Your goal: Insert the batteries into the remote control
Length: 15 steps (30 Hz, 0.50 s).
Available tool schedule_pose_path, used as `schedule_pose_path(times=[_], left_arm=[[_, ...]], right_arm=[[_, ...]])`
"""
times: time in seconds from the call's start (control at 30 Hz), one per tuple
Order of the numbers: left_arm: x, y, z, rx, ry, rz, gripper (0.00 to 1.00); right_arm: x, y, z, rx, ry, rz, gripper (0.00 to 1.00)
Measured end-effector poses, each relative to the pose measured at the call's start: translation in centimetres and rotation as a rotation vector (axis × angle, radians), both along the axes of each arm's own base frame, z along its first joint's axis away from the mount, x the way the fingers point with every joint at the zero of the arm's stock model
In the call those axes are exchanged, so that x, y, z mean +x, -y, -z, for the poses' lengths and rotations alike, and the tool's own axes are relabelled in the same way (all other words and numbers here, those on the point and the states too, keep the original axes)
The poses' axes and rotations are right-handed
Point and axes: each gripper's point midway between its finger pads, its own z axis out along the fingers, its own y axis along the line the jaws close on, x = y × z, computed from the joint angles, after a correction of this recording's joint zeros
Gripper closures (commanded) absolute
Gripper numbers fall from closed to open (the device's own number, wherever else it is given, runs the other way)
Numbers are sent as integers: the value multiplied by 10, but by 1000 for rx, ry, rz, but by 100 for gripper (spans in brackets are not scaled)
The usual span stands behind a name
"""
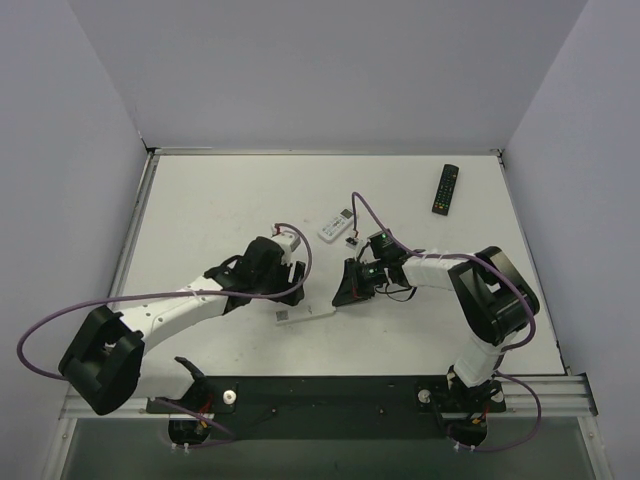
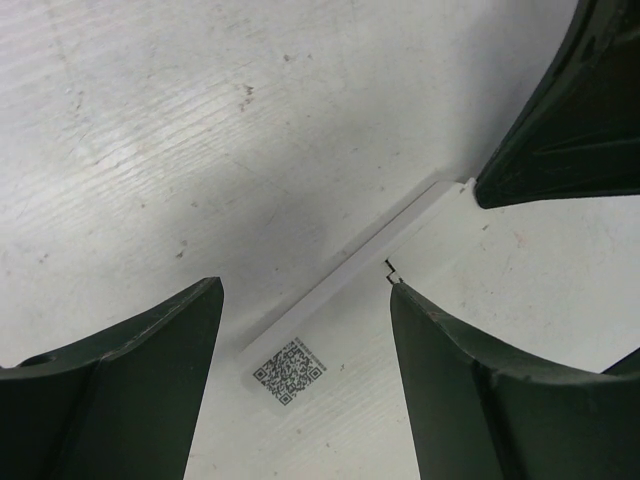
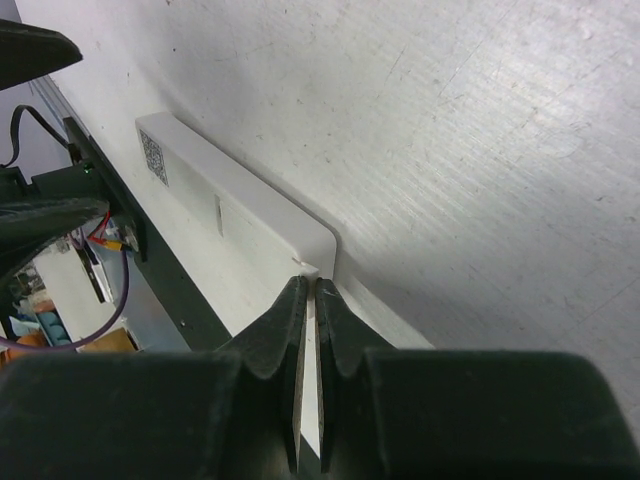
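1. Your remote lies flat on the desk, code sticker facing up, between the two end effectors.
2. Your left end effector is spread wide open above the sticker half of the remote, with the bar running between its fingers. You cannot tell whether either finger touches it.
3. Your right end effector is closed, its tips at the remote's other end, beside a small notch. A thin white strip shows in the slit between its fingers; you cannot tell whether it is pinched.
4. A wider remote and a black remote lie farther back, well apart from yours.
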Motion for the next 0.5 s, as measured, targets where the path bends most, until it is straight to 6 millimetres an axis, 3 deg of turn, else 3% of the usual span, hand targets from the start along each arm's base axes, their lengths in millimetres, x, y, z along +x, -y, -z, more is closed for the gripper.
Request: schedule_pose_path(times=[0.23, 0.5], left_arm=[[-3, -18, -7, -1, -38, -172, 22], [-9, -29, -7, -18, -68, -264, 21]], right_arm=[[-2, -2, 1, -24, 13, -20, 100], [-3, 2, 1, -91, 47, -21, 78]])
